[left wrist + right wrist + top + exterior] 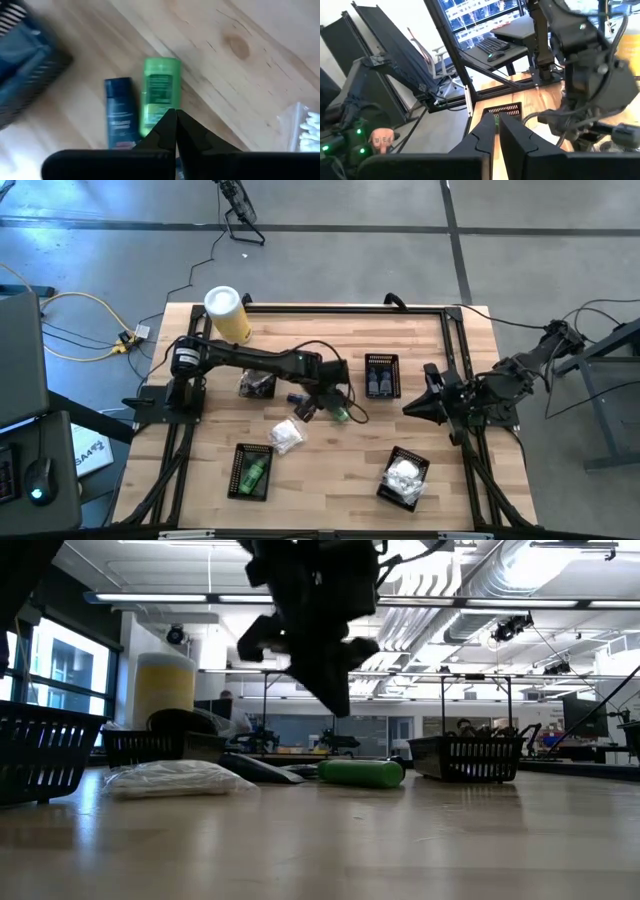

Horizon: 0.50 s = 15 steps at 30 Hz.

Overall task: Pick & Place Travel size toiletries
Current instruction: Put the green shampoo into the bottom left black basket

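Pale wooden table (330,480) with visible grain; glossy green plastic bottle (160,95); black mesh baskets (382,375).

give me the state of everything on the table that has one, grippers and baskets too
left gripper: shut, empty, above the green bottle
right gripper: shut, empty, at the table's right edge
green bottle: lying flat on the table beside the dark blue tube
dark blue tube: lying flat, loose
clear packet: lying loose on the table
front left basket: holds a green bottle
front right basket: holds white packets
back basket: holds dark blue tubes
yellow canister: upright, lid on
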Each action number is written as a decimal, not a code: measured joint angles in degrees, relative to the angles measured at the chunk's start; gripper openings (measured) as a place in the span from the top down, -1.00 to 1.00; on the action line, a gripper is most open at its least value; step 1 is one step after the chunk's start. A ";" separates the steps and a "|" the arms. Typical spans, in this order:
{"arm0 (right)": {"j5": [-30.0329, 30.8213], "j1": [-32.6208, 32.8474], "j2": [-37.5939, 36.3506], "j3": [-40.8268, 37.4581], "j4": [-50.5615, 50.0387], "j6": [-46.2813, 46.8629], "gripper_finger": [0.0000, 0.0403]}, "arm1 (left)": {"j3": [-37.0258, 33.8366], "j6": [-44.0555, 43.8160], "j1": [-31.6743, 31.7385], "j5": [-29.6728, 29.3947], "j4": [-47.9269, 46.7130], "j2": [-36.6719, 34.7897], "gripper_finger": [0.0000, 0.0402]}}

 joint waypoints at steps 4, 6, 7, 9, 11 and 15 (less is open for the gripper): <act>2.28 0.00 0.00 0.01 -0.02 -0.05 0.93 | -3.55 1.19 -0.38 0.98 1.45 0.02 1.00; 3.72 -0.02 0.00 0.00 -0.02 -0.33 0.94 | -4.74 1.97 -0.30 1.23 1.15 -0.47 1.00; 4.39 -0.02 0.00 0.00 -0.03 -0.60 0.94 | -5.32 2.31 -0.24 1.20 0.99 -0.63 1.00; 5.92 -0.10 0.00 0.00 0.02 -1.37 0.94 | -6.35 3.09 -0.19 1.17 1.55 -0.90 1.00; 8.28 -0.28 0.00 0.00 0.03 -1.49 0.94 | -7.75 3.73 -0.19 1.10 1.56 -1.87 1.00; 11.17 -0.22 0.00 0.00 0.39 -1.44 0.94 | -11.92 4.08 -0.77 1.76 5.67 -5.03 1.00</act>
